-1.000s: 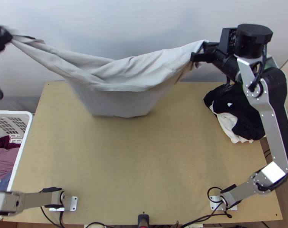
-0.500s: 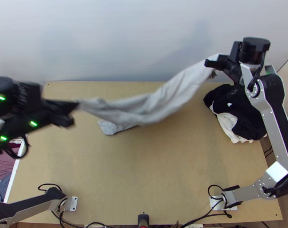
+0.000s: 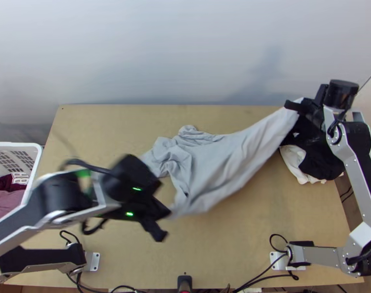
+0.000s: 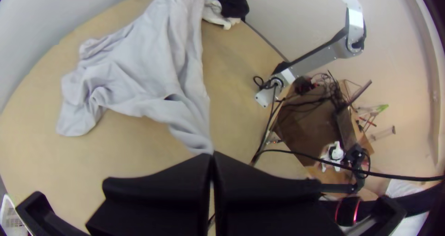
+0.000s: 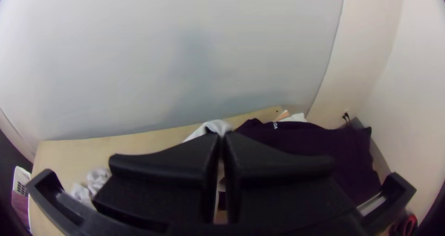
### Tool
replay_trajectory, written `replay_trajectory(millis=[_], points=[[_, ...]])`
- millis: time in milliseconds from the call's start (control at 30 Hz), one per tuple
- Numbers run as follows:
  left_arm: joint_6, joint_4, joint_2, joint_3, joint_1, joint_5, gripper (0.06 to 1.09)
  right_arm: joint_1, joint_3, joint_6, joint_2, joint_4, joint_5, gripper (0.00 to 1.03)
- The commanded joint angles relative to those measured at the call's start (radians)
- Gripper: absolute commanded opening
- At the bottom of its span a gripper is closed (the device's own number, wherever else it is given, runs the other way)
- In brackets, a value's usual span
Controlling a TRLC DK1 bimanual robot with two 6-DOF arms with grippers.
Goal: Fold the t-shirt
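Light grey t-shirt (image 3: 219,158), both my grippers on it. My left gripper (image 3: 166,214), left of the middle over the near half of the table (image 3: 102,127), has its fingers closed on the shirt's near end; cloth runs straight into the tips. My right gripper (image 3: 294,106), off at the far right, has its fingers pinched together on another end, held up above the table. Between them the shirt slopes down from far right toward the middle, stretched on the right side, twisted narrow at my left tips. Its left part is bunched and wrinkled on the table, not folded. Other stuff: black clothes (image 3: 322,163) heaped at the table's right side, white cloth (image 3: 295,163) against them. White basket (image 3: 35,168) by the left edge, dark red and mauve clothes (image 3: 4,202) inside.
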Motion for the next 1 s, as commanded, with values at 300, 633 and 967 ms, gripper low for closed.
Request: replay_trajectory(millis=[300, 633, 967], points=[[-0.021, 0.232, 0.177, -0.142, -0.113, 0.042, 0.98, -0.073, -0.152, 0.006, 0.031, 0.149, -0.018, 0.03], [-0.034, 0.234, 0.206, -0.048, 0.068, 0.044, 1.04, -0.056, -0.130, 0.056, 0.087, 0.174, -0.018, 0.29], [0.029, 0.303, 0.153, -0.240, 0.479, -0.030, 1.04, -0.036, -0.127, 0.136, 0.027, 0.128, -0.018, 0.99]])
